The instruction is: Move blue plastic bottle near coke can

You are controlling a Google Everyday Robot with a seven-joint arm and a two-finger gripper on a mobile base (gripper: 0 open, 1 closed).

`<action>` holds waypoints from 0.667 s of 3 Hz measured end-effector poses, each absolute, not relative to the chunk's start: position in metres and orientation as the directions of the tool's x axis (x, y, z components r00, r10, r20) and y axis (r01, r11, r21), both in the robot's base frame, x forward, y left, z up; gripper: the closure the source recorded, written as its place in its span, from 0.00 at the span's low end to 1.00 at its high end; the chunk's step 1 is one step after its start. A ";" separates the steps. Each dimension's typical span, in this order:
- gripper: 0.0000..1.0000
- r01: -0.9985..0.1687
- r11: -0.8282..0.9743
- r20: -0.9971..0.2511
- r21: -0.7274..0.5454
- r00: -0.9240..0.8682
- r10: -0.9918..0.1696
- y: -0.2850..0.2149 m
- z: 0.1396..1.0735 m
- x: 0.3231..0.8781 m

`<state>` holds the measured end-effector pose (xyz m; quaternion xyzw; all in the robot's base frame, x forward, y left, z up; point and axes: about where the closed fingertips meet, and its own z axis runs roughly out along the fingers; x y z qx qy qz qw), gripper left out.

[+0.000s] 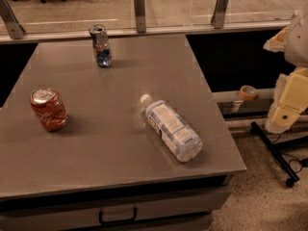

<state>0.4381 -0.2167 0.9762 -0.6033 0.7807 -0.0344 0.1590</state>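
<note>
Three items sit on the grey table (115, 172), none touching each other. Blue plastic bottle (171, 129) lies on its side right of centre, white cap aimed at the far left, base toward the near right corner, label facing up. Coke can (48, 109) stands at the left side, red with a silver top, dented and leaning a bit, well apart from the bottle with bare tabletop between them. Slim silver-blue can (100, 45) stands upright near the far edge, top open, away from both the others.

Gripper (285, 110) is at the right edge of the view, off the table and beyond its right side, on the cream-coloured arm (296, 37), well apart from the bottle. It is open; none of the three table items is in it.

Other stuff: orange tape roll (248, 92) on a ledge right of the table, black wheeled stand (275, 150) on the speckled floor below the arm, black drawer handle (118, 216) on the table front, metal posts (139, 9) holding glass panels behind the far edge.
</note>
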 end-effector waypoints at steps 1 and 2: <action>0.00 -0.929 0.275 -0.212 -0.249 -0.225 -0.951 -0.216 0.977 0.438; 0.00 -0.912 0.349 -0.263 -0.218 -0.289 -0.920 -0.202 0.970 0.431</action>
